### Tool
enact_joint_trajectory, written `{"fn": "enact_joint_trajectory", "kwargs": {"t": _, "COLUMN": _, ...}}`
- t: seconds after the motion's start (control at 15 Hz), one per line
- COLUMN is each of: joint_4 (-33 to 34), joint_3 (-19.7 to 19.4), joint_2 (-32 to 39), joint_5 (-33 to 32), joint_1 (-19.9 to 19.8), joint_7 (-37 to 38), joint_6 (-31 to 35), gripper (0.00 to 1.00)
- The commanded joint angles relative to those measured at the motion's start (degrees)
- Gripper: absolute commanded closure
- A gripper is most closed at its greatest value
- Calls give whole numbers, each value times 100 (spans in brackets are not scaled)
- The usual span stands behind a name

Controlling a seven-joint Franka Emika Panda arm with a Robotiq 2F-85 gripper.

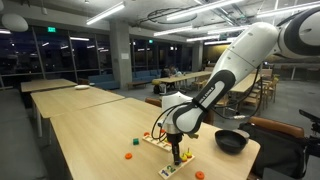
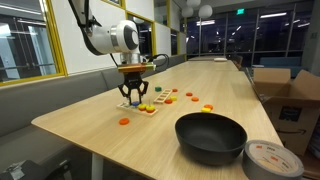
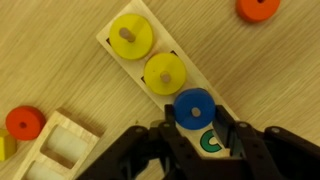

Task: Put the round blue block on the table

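Wrist view, lower centre: the pincer (image 3: 196,128) grips the round blue block (image 3: 194,105) on its peg board (image 3: 148,55), so moving it to the worktop (image 3: 60,50) remains

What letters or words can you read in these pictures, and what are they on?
"C": a green letter printed on the wooden peg board, right below the round blue block, in the wrist view.
Green sign near the ceiling, in an exterior view: too small to read.
Label on the cardboard box, in an exterior view: too blurred to read.
Print on the tape roll, in an exterior view: too blurred to read.
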Motion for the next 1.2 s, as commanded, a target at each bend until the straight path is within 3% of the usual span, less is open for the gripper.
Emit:
{"fn": "enact_joint_trajectory", "kwargs": {"t": 0.0, "joint_4": -121, "joint_3": -45, "joint_2": -413, "joint_5": 73, "joint_1": 38, "joint_7": 159, "joint_6": -344, "gripper": 74}}
{"fn": "enact_joint_trajectory", "kwargs": {"t": 0.4, "joint_4": 25, "joint_3": -38, "joint_2": -803, "joint_5": 82, "joint_1": 97, "joint_7": 281, "joint_6": -880, "gripper": 74}}
{"fn": "enact_joint_trajectory", "kwargs": {"t": 0.8, "joint_4": 955, "joint_3": 78, "joint_2": -760, "joint_5": -74, "joint_1": 452, "joint_7": 417, "joint_6": -1862, "gripper": 74}}
{"fn": "enact_joint_trajectory", "kwargs": {"t": 1.13, "joint_4": 1823, "joint_3": 162, "joint_2": -336, "joint_5": -46, "joint_1": 688, "joint_7": 395, "joint_6": -2110, "gripper": 74}}
